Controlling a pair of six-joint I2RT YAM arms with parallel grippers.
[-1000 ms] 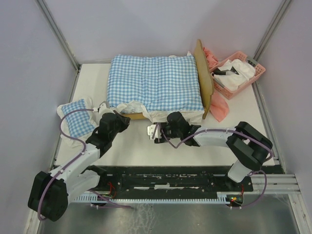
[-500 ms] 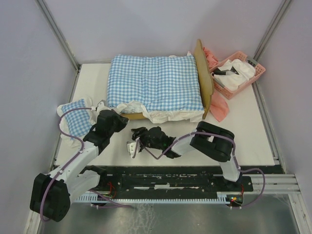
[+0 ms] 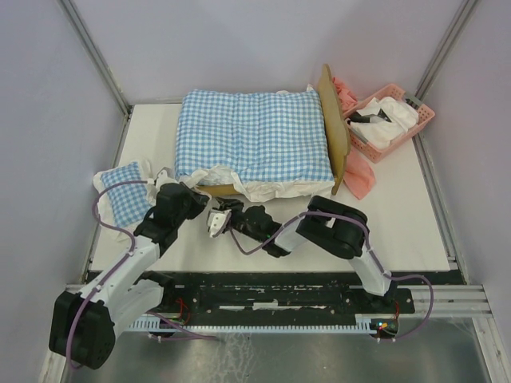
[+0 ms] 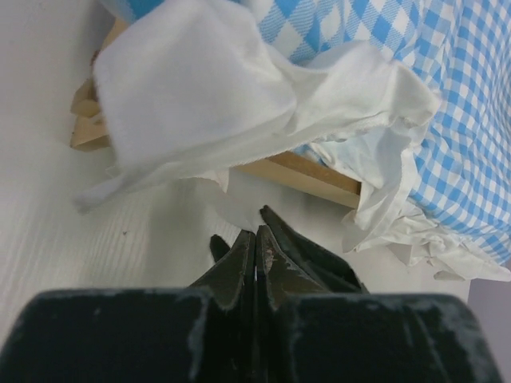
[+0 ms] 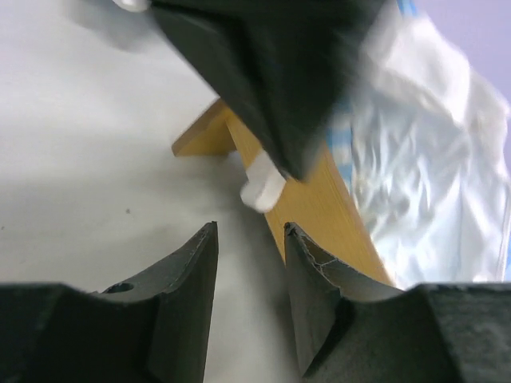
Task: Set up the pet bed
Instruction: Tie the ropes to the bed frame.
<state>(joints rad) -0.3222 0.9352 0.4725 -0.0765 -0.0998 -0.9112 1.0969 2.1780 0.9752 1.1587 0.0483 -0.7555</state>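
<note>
While the left gripper rests clenched on a thin strip of white cloth, the right gripper gapes empty beside it, both at the near rail of the pet bed. The checked cushion lies on the frame, frill spilling over; tucking it in seems the step, calling for a pinch on the cloth. The pink basket holds white and dark items.

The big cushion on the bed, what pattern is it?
The cushion is blue-and-white checked, white frill; clearest in the top view.

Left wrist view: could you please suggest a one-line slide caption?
Shut left gripper beside the pet bed, its wooden rail half draped by frill from the cushion.
</note>
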